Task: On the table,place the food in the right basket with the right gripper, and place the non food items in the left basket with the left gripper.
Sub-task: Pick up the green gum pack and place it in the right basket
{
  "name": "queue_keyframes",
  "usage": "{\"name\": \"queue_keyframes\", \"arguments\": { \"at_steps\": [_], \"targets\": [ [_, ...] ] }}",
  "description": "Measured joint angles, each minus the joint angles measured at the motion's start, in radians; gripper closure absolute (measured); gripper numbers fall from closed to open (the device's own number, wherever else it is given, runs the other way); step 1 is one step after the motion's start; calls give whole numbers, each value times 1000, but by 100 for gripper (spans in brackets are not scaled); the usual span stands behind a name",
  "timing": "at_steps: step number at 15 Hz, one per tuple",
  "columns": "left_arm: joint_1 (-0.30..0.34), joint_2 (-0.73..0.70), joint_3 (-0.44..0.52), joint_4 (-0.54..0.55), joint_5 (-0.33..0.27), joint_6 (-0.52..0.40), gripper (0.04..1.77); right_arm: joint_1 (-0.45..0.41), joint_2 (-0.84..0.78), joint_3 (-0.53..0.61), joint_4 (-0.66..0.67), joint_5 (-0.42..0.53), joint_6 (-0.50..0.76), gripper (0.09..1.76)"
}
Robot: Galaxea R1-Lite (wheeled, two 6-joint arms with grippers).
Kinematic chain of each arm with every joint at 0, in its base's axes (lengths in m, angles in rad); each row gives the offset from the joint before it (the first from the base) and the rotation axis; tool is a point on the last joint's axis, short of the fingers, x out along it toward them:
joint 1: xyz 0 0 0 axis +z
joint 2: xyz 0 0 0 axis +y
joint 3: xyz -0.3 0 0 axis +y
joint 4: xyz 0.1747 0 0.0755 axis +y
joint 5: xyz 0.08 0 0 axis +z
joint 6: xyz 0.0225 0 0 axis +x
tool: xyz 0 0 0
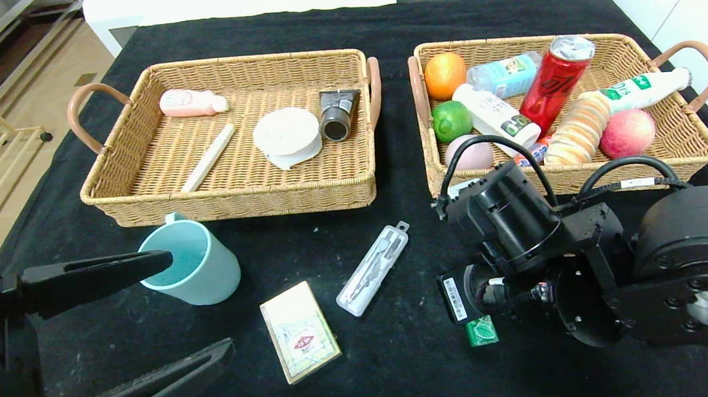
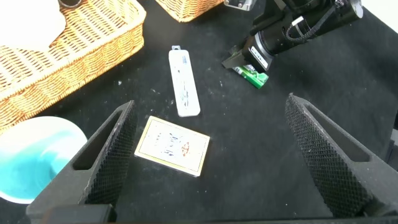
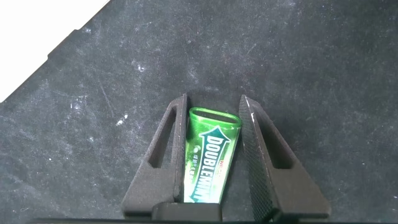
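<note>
My right gripper (image 3: 214,102) is low on the table in front of the right basket (image 1: 696,153), shut on a green Doublemint gum pack (image 3: 208,155). The pack lies between its fingers and shows under the arm in the head view (image 1: 482,331). My left gripper (image 2: 208,106) is open and empty, raised at the front left. A cream card box (image 1: 300,331), a clear compass case (image 1: 372,269) and a teal cup (image 1: 193,266) lie on the black cloth before it. The left basket (image 1: 142,204) holds a pink bottle, a white stick, a tape roll and a tube.
The right basket holds an orange, a lime, an apple, an egg, biscuits, bottles and a red can (image 1: 553,82). The table's white edge (image 3: 37,43) shows beyond the right gripper. A bare strip of cloth separates the two baskets.
</note>
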Motion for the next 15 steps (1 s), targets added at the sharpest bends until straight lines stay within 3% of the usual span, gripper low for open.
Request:
{"name": "queue_keyframes", "arguments": {
  "at_steps": [15],
  "targets": [
    [1, 2, 1, 0, 0, -1, 9, -1, -90, -92, 85, 6, 37, 123]
  ]
}}
